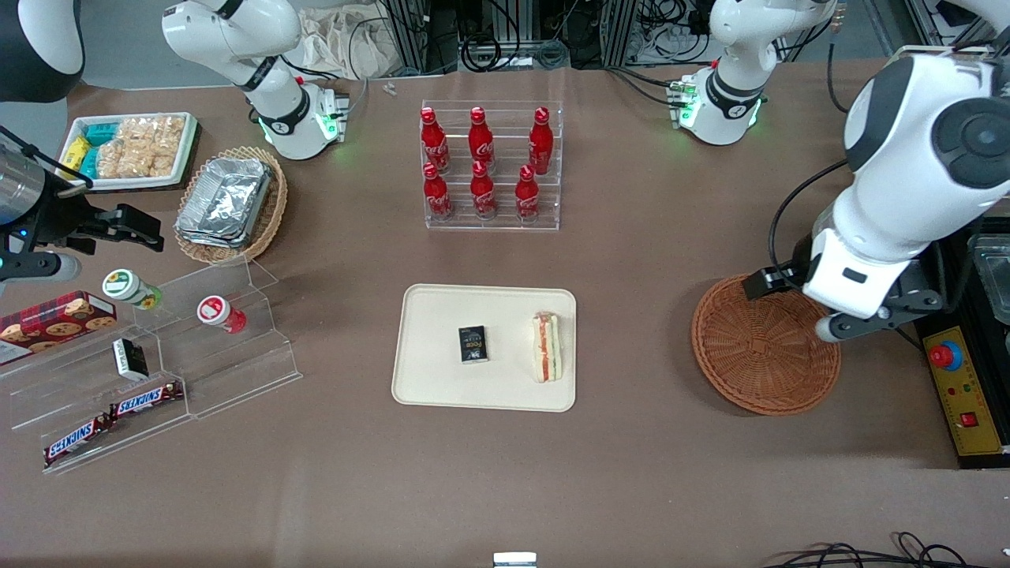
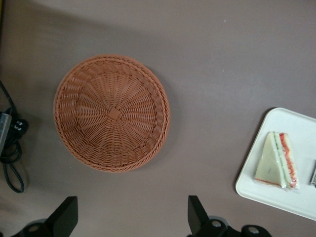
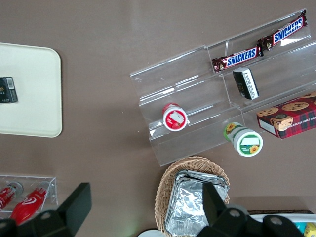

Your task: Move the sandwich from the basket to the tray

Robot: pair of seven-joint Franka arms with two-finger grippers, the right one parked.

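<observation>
Where the cream tray (image 1: 442,347) sits mid-table, the sandwich (image 1: 546,346) lies on it, close to the rim at the working arm's end, filling edge showing orange-pink and green.

Item, tray contents: a small black box (image 1: 473,345) rests beside the sandwich, apart from it, toward the parked arm's end.

Item, basket (image 1: 757,351): round, reddish-brown wicker, holding nothing, set on the brown table (image 1: 631,473) toward the working arm's end, well apart from the tray.

Item, gripper (image 2: 131,217): hangs above the table roughly over the basket, its two dark fingers (image 2: 197,215) spread wide with nothing between them; in the front view the arm's white body overlaps the basket's rim.

Item, other stock: a clear rack of six red cola bottles (image 1: 489,162) stands farther from the front camera than the tray. Toward the parked arm's end are an oval wicker basket with foil containers (image 1: 229,203), a white tray of bagged snacks (image 1: 134,148), and a clear stepped stand (image 1: 158,371) carrying two Snickers bars (image 1: 114,418), two small capped jars (image 1: 177,301) and a cookie box (image 1: 55,322).
</observation>
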